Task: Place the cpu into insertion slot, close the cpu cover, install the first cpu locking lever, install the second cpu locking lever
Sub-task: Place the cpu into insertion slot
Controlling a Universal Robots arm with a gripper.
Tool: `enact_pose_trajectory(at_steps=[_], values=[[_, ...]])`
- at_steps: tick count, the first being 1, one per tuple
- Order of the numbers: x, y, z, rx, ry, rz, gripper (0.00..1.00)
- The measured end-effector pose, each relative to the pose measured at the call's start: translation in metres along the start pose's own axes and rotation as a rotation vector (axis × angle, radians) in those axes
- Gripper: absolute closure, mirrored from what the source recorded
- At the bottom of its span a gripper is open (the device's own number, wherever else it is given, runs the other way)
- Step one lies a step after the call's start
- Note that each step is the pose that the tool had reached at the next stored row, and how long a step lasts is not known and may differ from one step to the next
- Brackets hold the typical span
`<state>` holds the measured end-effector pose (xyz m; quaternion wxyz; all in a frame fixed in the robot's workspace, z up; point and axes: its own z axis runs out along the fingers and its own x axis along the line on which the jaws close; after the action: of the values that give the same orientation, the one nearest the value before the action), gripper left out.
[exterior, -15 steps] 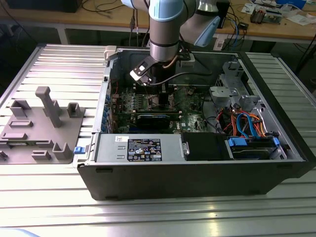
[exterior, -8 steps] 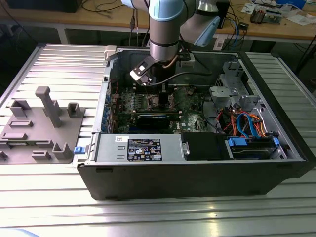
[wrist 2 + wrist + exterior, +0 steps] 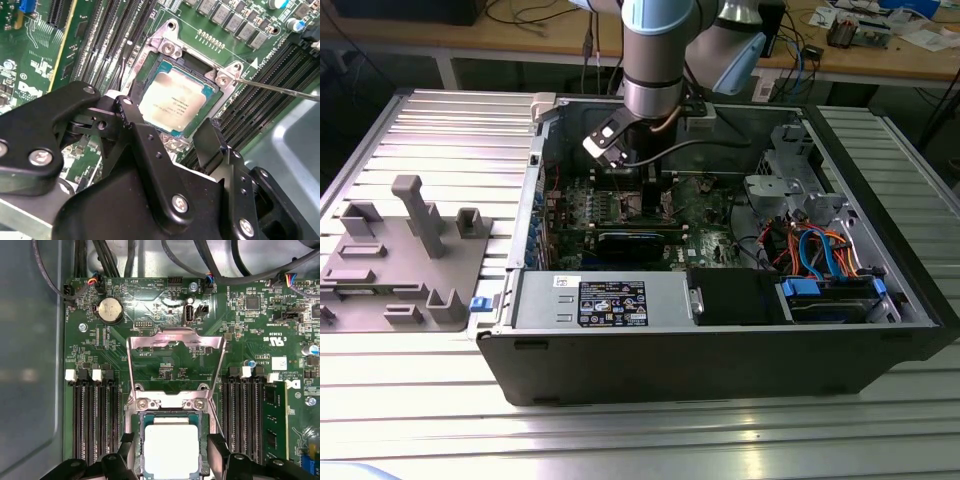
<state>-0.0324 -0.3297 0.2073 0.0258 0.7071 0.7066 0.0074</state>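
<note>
- Your gripper (image 3: 171,442) is partly open. In both wrist views its two black fingers (image 3: 135,125) stand one on either side of the insertion slot (image 3: 172,416) and pinch nothing.
- The cpu (image 3: 170,450) lies flat inside the insertion slot with its silver top facing up. You can see a gap between each flanking finger and the nearest edge of the chip.
- The cpu cover (image 3: 175,339) is open. Its silver frame stands tilted up from one edge of the insertion slot, and the green board (image 3: 165,305) shows through its square window.
- In the second wrist view a thin wire locking lever (image 3: 280,89) starts at a corner of the insertion slot. It angles away across the long black memory sockets (image 3: 95,425).
- Those memory sockets run in rows on two opposite sides of the insertion slot, just beside its metal rim.
- A round coin cell (image 3: 110,309) sits on the board beyond the raised cover, well apart from the insertion slot.
- In the exterior view the arm (image 3: 658,60) reaches down into the open computer case (image 3: 720,350), over the part of the board that carries the insertion slot.
- A grey fixture plate (image 3: 405,250) rests on the ribbed metal table (image 3: 640,440). It is outside the case and well apart from the insertion slot, toward the exterior view's left.
</note>
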Motion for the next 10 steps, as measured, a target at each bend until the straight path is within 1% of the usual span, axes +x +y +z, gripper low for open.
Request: enact_pose_trajectory(at_steps=[6, 7, 10], values=[[-0.0002, 0.0004, -0.0076, 0.0000, 0.0000, 0.000, 0.34], [-0.0002, 0.0004, -0.0090, 0.0000, 0.0000, 0.000, 0.40], [-0.0002, 0.0006, -0.0093, 0.0000, 0.0003, 0.000, 0.59]])
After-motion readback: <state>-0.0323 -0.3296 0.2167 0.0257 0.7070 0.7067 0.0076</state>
